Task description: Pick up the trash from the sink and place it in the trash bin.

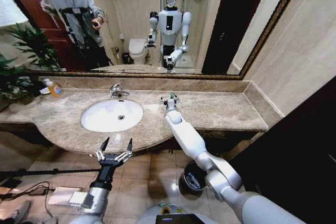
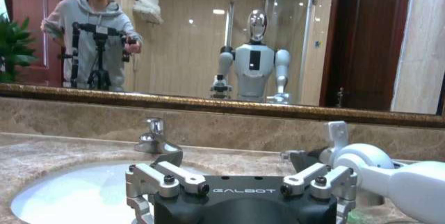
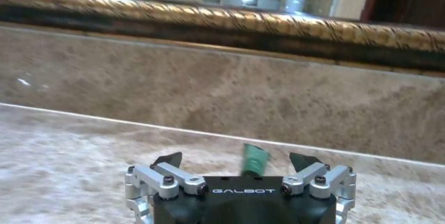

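My right gripper (image 1: pixel 169 97) reaches over the beige counter (image 1: pixel 220 109) to the right of the white sink (image 1: pixel 100 121), close to the back wall. It is open, and a small dark-green piece of trash (image 3: pixel 255 160) stands on the counter between its fingers (image 3: pixel 169 160). The basin looks bare apart from its drain. My left gripper (image 1: pixel 117 144) hangs open in front of the counter's edge, facing the sink (image 2: pixel 70 198) and holding nothing. The black trash bin (image 1: pixel 193 178) stands on the floor under the counter, below my right arm.
A chrome faucet (image 1: pixel 118 92) stands behind the basin. An orange soap bottle (image 1: pixel 54 87) and a plant (image 1: pixel 21 61) are at the counter's far left. A gold-framed mirror (image 1: pixel 157 74) runs along the back wall. Cables (image 1: pixel 31 190) lie on the tiled floor at left.
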Tool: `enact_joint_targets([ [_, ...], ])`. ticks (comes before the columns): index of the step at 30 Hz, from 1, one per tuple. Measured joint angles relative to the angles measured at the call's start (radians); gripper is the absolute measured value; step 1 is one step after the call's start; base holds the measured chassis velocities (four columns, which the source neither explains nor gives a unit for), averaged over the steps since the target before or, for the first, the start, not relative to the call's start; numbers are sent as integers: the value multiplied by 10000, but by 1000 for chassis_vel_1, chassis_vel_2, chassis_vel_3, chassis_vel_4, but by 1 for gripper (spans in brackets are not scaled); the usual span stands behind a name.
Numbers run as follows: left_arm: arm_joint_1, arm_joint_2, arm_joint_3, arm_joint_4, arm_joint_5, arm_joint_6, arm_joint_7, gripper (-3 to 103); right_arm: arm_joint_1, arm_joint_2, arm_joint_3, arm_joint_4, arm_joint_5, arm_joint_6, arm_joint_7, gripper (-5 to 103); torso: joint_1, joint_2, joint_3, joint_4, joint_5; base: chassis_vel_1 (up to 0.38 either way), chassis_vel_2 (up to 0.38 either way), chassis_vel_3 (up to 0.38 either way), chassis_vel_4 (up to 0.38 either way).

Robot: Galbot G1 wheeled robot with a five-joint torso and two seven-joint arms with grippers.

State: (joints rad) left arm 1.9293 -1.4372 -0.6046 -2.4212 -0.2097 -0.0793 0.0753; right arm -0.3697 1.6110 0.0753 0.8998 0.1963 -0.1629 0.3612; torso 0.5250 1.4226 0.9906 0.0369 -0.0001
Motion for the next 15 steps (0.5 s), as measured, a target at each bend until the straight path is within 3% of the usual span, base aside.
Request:
enact_joint_targets([
  [3, 0, 0, 0, 0, 0, 0, 0, 100, 26, 1, 181, -202, -105, 82, -136, 100, 0, 0, 0, -2, 0, 0, 0, 0, 0],
  [6, 0, 0, 0, 0, 0, 0, 0, 100, -10, -5, 486, -328, -131, 110, -195, 85, -1, 1, 0, -2, 1, 0, 0, 0, 0],
  [8, 0, 0, 0, 0, 0, 0, 0, 100, -22, -6, 521, -332, -119, 110, -199, 85, -1, 1, 0, -2, 1, 0, 0, 0, 0],
  [12, 0, 0, 0, 0, 0, 0, 0, 100, -124, -32, 627, -328, -64, 112, -372, 64, -1, 1, 0, -1, 2, 0, 0, 0, 0],
  [15, 0, 0, 0, 0, 0, 0, 0, 100, -192, -77, 630, -298, -27, 120, -418, 58, -1, 1, 0, -1, 1, 0, 0, 0, 0],
])
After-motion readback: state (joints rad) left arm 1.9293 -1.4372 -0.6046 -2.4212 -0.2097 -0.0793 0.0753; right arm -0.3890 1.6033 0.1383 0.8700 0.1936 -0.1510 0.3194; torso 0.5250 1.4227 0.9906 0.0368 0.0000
